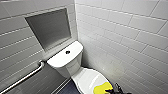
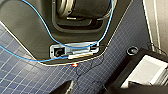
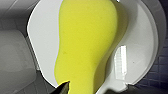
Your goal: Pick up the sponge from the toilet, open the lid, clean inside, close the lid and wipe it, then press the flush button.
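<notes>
The bright yellow sponge (image 1: 102,88) lies on the closed white lid (image 1: 86,78) of the toilet, near its front end. My right gripper (image 1: 111,90) hovers just at the sponge's near end. In the right wrist view the sponge (image 3: 87,45) lies lengthwise on the lid (image 3: 140,37), and my right gripper (image 3: 87,89) stands open, one dark fingertip (image 3: 63,87) beside the sponge's end. The small dark flush button (image 1: 67,52) sits in the middle of the white tank top (image 1: 60,58). My left gripper (image 2: 86,89) hangs open over the blue floor tiles (image 2: 22,75), holding nothing.
A metal grab bar (image 1: 25,77) runs along the left wall below a recessed niche (image 1: 50,27). A white tiled wall (image 1: 130,42) stands close on the toilet's right. Dark floor (image 1: 67,89) shows left of the bowl. The robot's own base (image 2: 30,30) lies under the left arm.
</notes>
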You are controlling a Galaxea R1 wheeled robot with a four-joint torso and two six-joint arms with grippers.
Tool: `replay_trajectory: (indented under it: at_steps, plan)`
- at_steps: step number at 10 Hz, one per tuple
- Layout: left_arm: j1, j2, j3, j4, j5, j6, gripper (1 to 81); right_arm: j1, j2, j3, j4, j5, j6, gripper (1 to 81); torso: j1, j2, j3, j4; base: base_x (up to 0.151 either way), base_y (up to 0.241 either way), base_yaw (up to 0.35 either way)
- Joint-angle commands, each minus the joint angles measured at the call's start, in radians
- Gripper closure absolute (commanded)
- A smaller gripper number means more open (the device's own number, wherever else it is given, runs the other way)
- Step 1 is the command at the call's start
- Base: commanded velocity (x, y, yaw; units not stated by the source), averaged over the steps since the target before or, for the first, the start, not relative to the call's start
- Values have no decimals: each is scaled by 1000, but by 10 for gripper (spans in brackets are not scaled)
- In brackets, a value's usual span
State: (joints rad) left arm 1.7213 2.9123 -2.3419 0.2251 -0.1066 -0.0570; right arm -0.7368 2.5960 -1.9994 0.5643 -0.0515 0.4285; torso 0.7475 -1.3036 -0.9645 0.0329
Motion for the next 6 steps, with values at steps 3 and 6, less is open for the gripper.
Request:
replay_trajectory:
  at_steps: [3, 6]
  plan:
    - [36, 1, 9, 0, 81, -1, 10, 165, -18, 15, 23, -60, 19, 10, 10, -16, -13, 0, 0, 0, 0]
    - [33, 7, -7, -1, 82, -4, 10, 153, 35, -39, 22, -62, 42, 10, 10, -14, -13, 0, 0, 0, 0]
